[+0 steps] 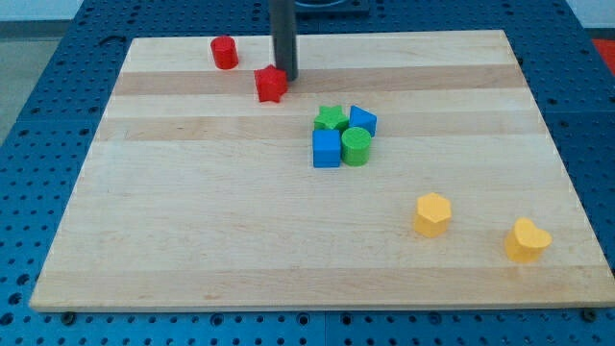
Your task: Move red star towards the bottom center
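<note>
Pale wooden board (192,240) is carrying smooth blocks; no pincer is fitted.
My tip (284,76), a dark rod, is touching the red star (272,85) at its 1 o'clock; the star is sitting at the board's 12 o'clock, upper centre.

The worktop (192,240) is pale, smooth wood with visible grain bands. The red star (272,85) and other blocks look like matt plastic. My tip (284,75) is dark, slightly glossy.

Eight blocks are sitting on the board (192,240): two red (272,85) (224,52), two blue (327,149) (363,120), two green (332,118) (356,146), two yellow (431,214) (527,240). One rod (283,34) is standing among them.
</note>
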`<action>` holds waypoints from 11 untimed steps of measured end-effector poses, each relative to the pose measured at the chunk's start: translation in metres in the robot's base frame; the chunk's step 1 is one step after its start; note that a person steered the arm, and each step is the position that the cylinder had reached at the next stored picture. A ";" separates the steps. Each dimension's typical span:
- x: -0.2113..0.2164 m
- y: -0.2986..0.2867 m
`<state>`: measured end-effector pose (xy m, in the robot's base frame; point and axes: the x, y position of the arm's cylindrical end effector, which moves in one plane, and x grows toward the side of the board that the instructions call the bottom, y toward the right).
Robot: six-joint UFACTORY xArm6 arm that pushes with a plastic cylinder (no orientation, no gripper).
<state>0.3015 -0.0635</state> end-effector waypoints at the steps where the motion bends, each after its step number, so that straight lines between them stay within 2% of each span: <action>1: 0.048 -0.038; 2: 0.058 -0.058; 4: 0.038 -0.078; 5: 0.046 -0.102; 7: 0.114 -0.100; 8: 0.118 -0.100; 10: 0.096 -0.093; 11: 0.095 -0.064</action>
<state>0.3962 -0.1270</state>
